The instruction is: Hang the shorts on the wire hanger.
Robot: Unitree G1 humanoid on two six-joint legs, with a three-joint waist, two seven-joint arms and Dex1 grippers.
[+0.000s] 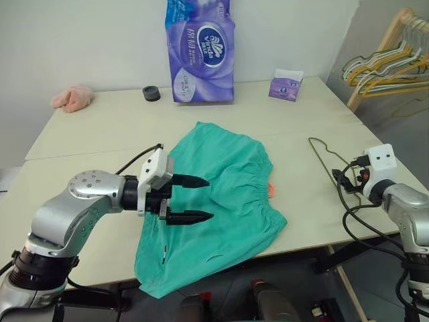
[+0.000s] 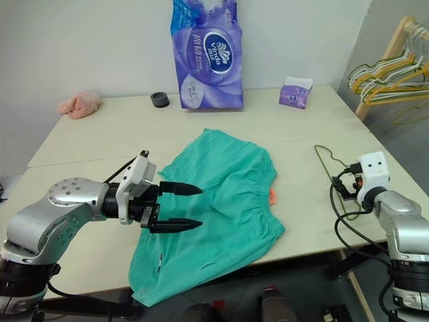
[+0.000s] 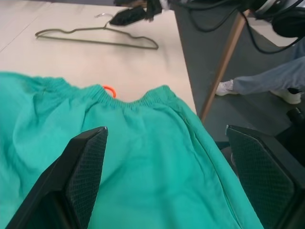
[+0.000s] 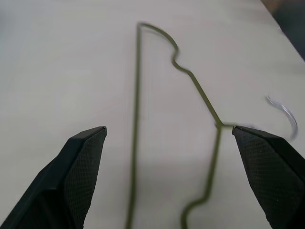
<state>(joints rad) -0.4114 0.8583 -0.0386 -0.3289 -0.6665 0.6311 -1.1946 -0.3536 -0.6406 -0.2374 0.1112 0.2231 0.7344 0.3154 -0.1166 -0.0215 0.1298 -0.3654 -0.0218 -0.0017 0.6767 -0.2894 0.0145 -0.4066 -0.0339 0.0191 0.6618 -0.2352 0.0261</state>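
Hovering over the shorts, our left hand stands wide open and empty — ready to take the cloth. Right of the shorts on the table, the wire hanger lies flat; our right hand, also wide open and empty, points at it.

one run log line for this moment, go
left gripper: open, over shorts | right gripper: open, over wire hanger | nothing held

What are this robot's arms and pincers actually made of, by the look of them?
Silver-grey rounded metal arm shells with dark joint rings. Each wrist carries a white boxy block and loose black cables. The left gripper has two tapering black fingers; the right gripper's fingers show black meshed pads.
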